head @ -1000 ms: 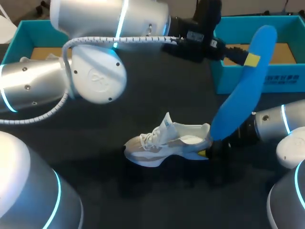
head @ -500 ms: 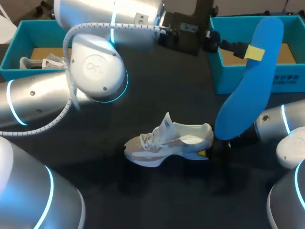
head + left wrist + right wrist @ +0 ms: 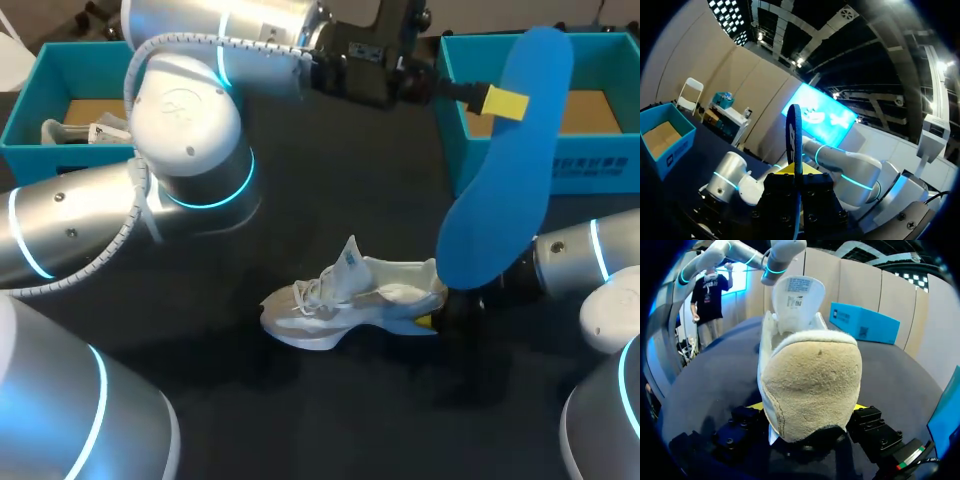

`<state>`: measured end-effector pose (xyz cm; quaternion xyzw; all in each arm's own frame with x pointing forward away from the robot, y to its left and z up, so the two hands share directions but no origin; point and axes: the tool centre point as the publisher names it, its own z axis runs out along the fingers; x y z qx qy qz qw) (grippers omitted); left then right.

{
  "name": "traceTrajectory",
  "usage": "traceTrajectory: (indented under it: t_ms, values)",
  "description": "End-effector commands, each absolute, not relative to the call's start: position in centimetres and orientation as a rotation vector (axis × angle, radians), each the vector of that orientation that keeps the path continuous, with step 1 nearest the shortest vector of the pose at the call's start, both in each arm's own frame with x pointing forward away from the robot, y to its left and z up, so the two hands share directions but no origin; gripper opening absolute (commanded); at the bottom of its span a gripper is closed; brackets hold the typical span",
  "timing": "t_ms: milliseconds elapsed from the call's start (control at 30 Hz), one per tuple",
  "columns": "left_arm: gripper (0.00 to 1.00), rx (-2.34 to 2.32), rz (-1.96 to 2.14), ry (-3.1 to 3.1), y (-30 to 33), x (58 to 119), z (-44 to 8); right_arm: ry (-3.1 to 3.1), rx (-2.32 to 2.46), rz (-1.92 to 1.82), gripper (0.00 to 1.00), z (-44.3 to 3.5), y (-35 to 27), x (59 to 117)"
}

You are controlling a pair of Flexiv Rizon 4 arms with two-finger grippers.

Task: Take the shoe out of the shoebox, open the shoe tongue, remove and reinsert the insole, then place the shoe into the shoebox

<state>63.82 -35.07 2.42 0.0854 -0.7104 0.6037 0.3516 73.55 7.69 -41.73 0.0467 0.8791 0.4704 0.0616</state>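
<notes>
Both my hands are full right now. My left gripper (image 3: 508, 103) is clamped on the blue insole (image 3: 500, 200), pinching it flat between the two fingers near its upper end. My left arm comes in from the left and reaches way past the middle, so that gripper sits up in the air by the near corner of the right box (image 3: 600, 160). The insole hangs from there, long and a bit tilted. In the head view its lower end lines up with the back of the shoe (image 3: 345, 295), but I can't tell if it touches.

From my left wrist I see the insole (image 3: 795, 145) edge-on, a thin blue strip standing straight up out of my left gripper (image 3: 796, 182).

My right gripper (image 3: 440, 318) is down low on the table (image 3: 330, 200), closed around the shoe's heel, one finger on each side. The shoe is white and beige. It stands on its sole about mid-table, outside both boxes, toe pointing to my left. The tongue (image 3: 350, 262) sticks up.

In the right wrist view the fuzzy heel of the shoe (image 3: 810, 385) fills most of the space over my right gripper (image 3: 809, 422), a yellow tip showing on either side, and the tongue (image 3: 797, 297) rises behind it.

The left box (image 3: 35, 75) sits at the far left of the table with a white thing (image 3: 85, 131) inside.
</notes>
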Motion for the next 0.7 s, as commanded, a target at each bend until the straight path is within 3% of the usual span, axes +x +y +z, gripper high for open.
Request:
traceTrajectory:
  t_ms: [33,333,700]
  values:
    - [0.0,0.221,1.567,-1.835,-35.1,63.7,2.3,2.659,0.142,1.418,0.0,-41.9,7.8,73.5]
    - [0.0,0.221,1.567,-1.835,-35.1,63.7,2.3,2.659,0.142,1.418,0.0,-41.9,7.8,73.5]
    - [0.0,0.294,1.619,-1.706,-33.4,62.3,5.8,2.659,0.142,1.418,0.0,-41.9,7.8,73.5]
